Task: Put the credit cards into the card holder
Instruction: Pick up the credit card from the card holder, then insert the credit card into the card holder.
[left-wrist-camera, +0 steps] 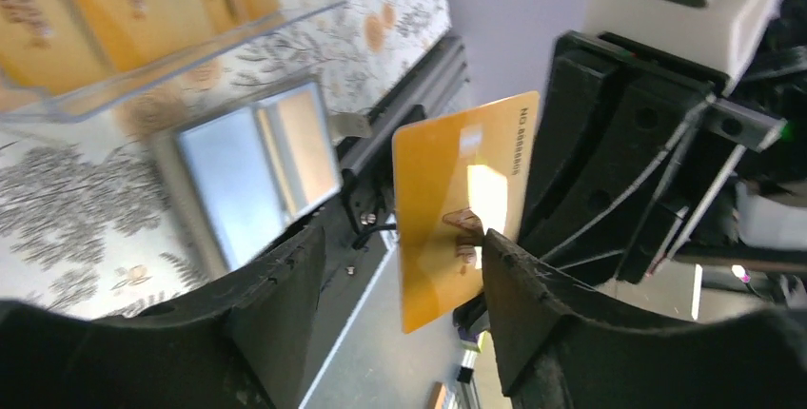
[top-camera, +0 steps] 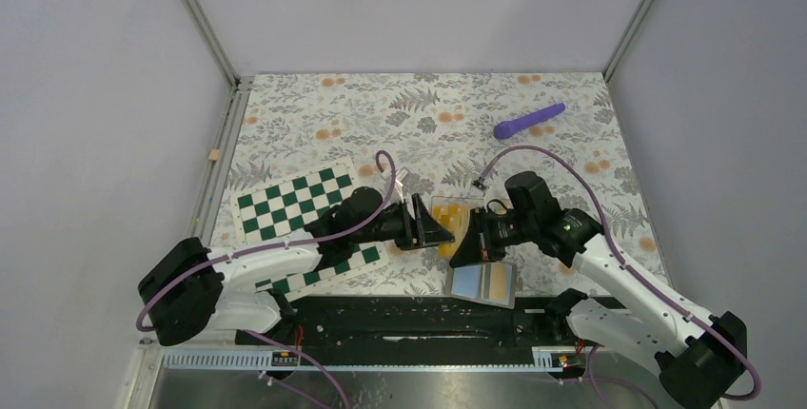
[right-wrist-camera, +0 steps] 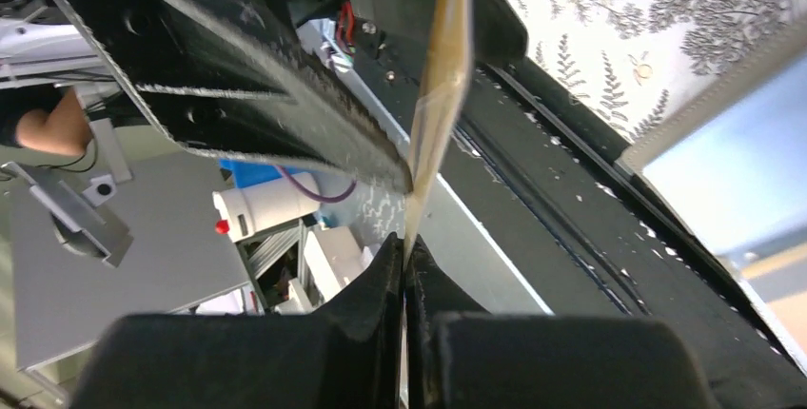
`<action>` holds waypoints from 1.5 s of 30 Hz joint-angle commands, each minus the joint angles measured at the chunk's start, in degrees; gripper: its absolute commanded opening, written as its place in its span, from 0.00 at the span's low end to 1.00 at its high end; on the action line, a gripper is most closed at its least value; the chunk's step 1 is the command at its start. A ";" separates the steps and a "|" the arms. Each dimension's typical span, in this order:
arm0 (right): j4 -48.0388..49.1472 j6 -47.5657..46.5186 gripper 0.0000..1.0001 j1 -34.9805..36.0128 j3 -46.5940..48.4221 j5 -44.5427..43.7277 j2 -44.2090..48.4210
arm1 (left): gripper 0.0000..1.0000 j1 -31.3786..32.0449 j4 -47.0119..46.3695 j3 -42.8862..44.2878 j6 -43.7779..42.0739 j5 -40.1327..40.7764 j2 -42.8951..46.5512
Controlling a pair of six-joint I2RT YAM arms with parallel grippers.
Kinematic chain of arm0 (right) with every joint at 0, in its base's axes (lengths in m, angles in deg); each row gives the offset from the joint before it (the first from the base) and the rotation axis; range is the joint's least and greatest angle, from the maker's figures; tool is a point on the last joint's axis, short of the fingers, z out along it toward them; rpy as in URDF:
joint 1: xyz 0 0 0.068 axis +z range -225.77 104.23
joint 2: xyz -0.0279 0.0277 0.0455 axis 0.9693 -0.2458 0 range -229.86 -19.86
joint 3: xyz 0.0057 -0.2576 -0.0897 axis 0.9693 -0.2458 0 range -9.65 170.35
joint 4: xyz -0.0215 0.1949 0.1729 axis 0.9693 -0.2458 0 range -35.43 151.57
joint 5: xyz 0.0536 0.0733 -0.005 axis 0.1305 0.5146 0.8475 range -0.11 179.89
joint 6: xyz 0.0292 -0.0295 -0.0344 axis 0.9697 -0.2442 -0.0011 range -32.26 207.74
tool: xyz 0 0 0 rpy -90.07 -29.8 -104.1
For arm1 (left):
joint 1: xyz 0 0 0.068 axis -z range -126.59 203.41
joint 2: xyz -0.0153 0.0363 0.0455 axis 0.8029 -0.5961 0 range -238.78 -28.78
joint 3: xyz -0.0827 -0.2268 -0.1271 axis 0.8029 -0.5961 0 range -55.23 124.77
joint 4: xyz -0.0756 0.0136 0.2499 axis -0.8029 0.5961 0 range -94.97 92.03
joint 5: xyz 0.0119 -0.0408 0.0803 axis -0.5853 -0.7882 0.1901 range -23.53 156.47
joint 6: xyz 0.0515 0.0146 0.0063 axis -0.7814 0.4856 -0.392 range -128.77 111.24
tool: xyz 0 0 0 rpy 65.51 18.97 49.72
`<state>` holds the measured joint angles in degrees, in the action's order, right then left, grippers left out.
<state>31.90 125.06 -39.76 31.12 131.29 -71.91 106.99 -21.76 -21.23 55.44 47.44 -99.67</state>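
Observation:
My right gripper [right-wrist-camera: 406, 252] is shut on one orange-yellow credit card [right-wrist-camera: 440, 95], seen edge-on and held up in the air. In the left wrist view that card [left-wrist-camera: 462, 204] stands between my left gripper's [left-wrist-camera: 400, 247] open jaws, close against the right finger [left-wrist-camera: 533, 304]. In the top view both grippers, the left [top-camera: 440, 230] and the right [top-camera: 466, 243], meet just in front of the clear plastic card holder [top-camera: 449, 209]. The holder [left-wrist-camera: 143, 67] holds more orange-yellow cards [left-wrist-camera: 114, 0].
A flat blue-and-tan card-like piece [top-camera: 482, 283] lies by the table's near edge, under the grippers; it also shows in the left wrist view [left-wrist-camera: 257, 162]. A green-white chessboard [top-camera: 290, 202] lies left. A purple rod [top-camera: 529, 121] lies far right. The black base rail [top-camera: 409, 319] runs along the front.

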 commanded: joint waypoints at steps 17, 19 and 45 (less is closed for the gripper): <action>5.73 5.07 0.71 -9.46 0.00 3.92 4.09 | 0.00 -0.55 -11.81 -2.90 1.79 -4.99 4.83; 8.74 6.39 0.70 -11.79 -0.79 7.91 3.89 | 0.00 -0.58 -12.34 -2.81 1.87 -6.35 4.93; 5.95 7.43 0.00 -12.54 -7.05 1.50 7.25 | 0.56 -0.25 -11.31 -7.06 5.14 -0.65 2.82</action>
<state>59.16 144.03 -52.35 20.89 142.38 -67.23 106.29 -39.88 -28.07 63.00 42.52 -96.63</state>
